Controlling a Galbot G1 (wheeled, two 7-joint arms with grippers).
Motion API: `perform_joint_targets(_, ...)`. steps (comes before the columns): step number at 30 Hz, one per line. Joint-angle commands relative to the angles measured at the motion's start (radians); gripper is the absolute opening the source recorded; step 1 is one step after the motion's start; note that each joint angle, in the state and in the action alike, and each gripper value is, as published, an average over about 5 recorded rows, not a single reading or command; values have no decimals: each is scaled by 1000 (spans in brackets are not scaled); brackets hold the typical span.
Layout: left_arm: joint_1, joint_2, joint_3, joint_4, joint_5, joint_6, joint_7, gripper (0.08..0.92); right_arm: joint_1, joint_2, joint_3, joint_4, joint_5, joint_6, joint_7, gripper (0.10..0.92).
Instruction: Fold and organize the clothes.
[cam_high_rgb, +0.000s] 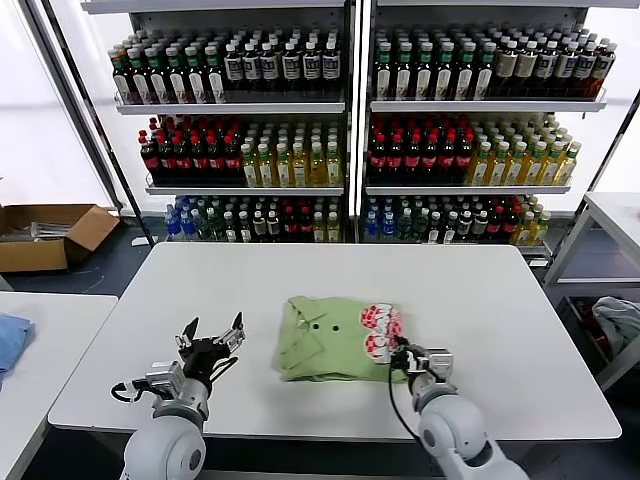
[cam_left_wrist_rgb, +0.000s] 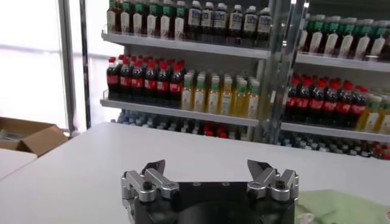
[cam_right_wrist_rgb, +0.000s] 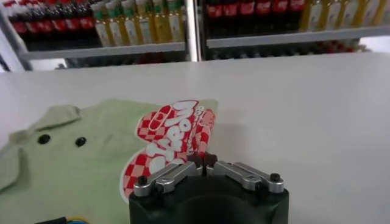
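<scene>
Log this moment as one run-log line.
shirt: folded on table | right gripper: shut, at shirt's printed edge | left gripper: open, beside shirt

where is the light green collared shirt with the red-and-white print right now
In the head view the folded light green collared shirt lies on the white table, near its middle, between the open left gripper and the shut right gripper.

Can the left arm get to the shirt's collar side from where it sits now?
Probably yes: the left gripper is open, beside the green shirt, with only bare table between them.
</scene>
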Motion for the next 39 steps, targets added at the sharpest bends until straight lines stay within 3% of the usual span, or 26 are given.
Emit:
perform_joint_targets(1, 20, -32, 33, -17, 8, 2, 2, 823, 21, -106, 72, -84, -225, 29, -99, 118)
perform_joint_targets(5, 36, -43, 36, -29, 12, 2, 6, 823, -28, -12, 98, 19, -407, 111, -68, 210)
perform_joint_targets(8, 45, -52, 36, -34, 16, 3, 8, 823, -100, 36, 69, 175, -450, 128, -74, 296)
perform_joint_targets(12, 60, -63, 40, -41, 24, 2, 9, 823, -153, 70, -8, 251, -409, 82, -65, 409)
perform_joint_targets(18, 94, -73, 34, -49, 30, -4, 15, 823, -153, 116, -59, 223, -194, -1, 117, 582)
perform_joint_targets(26, 98, -87, 33, -51, 38, -4, 14, 823, -157, 125, -89, 190, -205, -3, 170, 795)
perform_joint_targets(39, 102, -107, 40, -36, 58, -9, 15, 823, -180, 126, -83, 153, -250, -4, 198, 823)
